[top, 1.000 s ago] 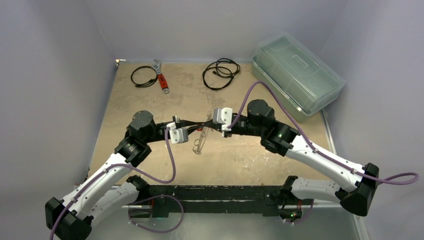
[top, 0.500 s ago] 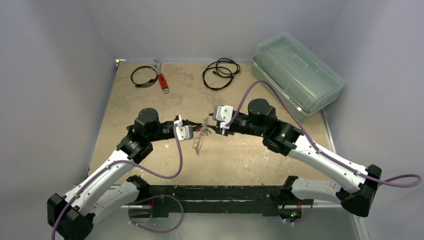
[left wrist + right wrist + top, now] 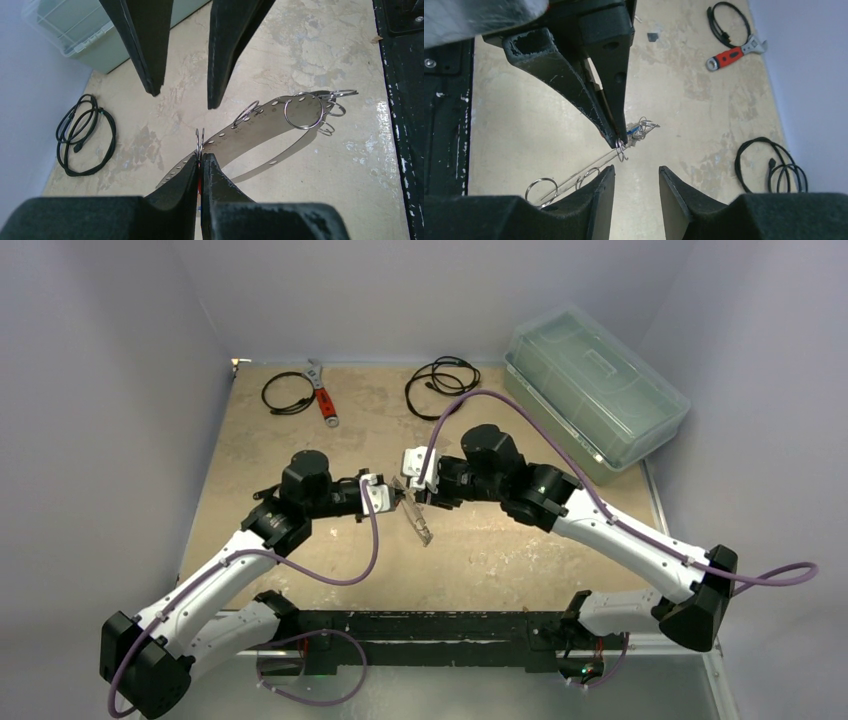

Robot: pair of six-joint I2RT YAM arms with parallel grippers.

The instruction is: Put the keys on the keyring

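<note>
Black coiled cable [image 3: 287,393] at far left of tan table [image 3: 500,550]; red-handled wrench [image 3: 322,393] just right of it.

Near centre, slightly left: left gripper [image 3: 200,161], reaching rightward, jaws pressed together. Clamped at the tips: small split ring [image 3: 200,138], standing proud of the pads [image 3: 187,180]. Red sliver visible between the pads; identity not determinable.

Running from that ring: keyring [image 3: 260,127], a thin perforated metal band bent into a loop. Located between the two grippers in the top view, slanting toward the near right. Larger rings [image 3: 303,111] gathered at the band's free end. Contact of the low end with the table not determinable.

Keys [image 3: 636,130]: small cluster with one blue head, just beside the left gripper's tips in the right wrist view. Too small for further detail.

Right of the keyring: right gripper [image 3: 636,172], pointing leftward at the left gripper. Jaws spread, nothing between them. Tips near the clamped ring but apart from it.

Far centre: second black coiled cable [image 3: 441,387].

Far right: clear plastic box [image 3: 595,390], lid on, set at an angle beside the right wall.
</note>
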